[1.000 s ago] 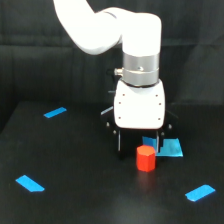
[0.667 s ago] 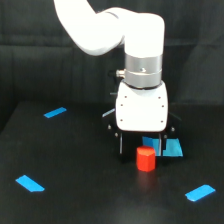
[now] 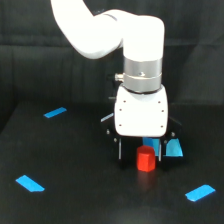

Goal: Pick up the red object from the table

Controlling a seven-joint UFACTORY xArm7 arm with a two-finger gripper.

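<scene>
The red object (image 3: 146,159) is a small faceted red-orange block standing on the black table (image 3: 75,200), right of centre in the exterior view. My gripper (image 3: 140,151) hangs from the white arm directly over and just behind the block. It is open, with one dark finger (image 3: 120,149) to the block's left and the other close on its right. The block's top sits above fingertip height. Whether the fingers touch it cannot be made out.
Blue tape patches lie on the table at the back left (image 3: 55,112), front left (image 3: 30,183), front right (image 3: 200,192) and just behind the gripper on its right (image 3: 173,148). A black curtain hangs behind the table.
The arm has come down slightly over the red block. The block has stayed where it was.
</scene>
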